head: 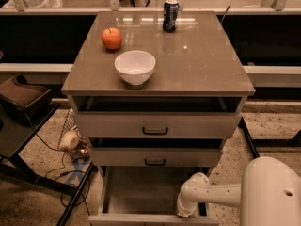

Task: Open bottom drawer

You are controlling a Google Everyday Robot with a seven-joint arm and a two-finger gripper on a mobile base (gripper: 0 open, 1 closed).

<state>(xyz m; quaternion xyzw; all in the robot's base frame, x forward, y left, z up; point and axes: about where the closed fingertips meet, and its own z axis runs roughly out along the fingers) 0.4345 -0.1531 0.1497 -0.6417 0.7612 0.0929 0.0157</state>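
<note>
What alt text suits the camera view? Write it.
The bottom drawer is pulled far out of a three-drawer cabinet, with the gripper down inside it near its front. An apple, a bowl and a can sit on top.

No readable text, can (170,15) label illegible, end effector (185,210) inside bottom drawer (141,192)

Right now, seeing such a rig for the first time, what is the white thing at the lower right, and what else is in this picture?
One camera looks down on a three-drawer cabinet. The white shape is the robot's arm. Its gripper is at the arm's end, low down at the bottom drawer, which stands pulled out. Whether it grips anything is hidden from this view. On top of the cabinet are an apple, a white bowl and a soda can.
</note>
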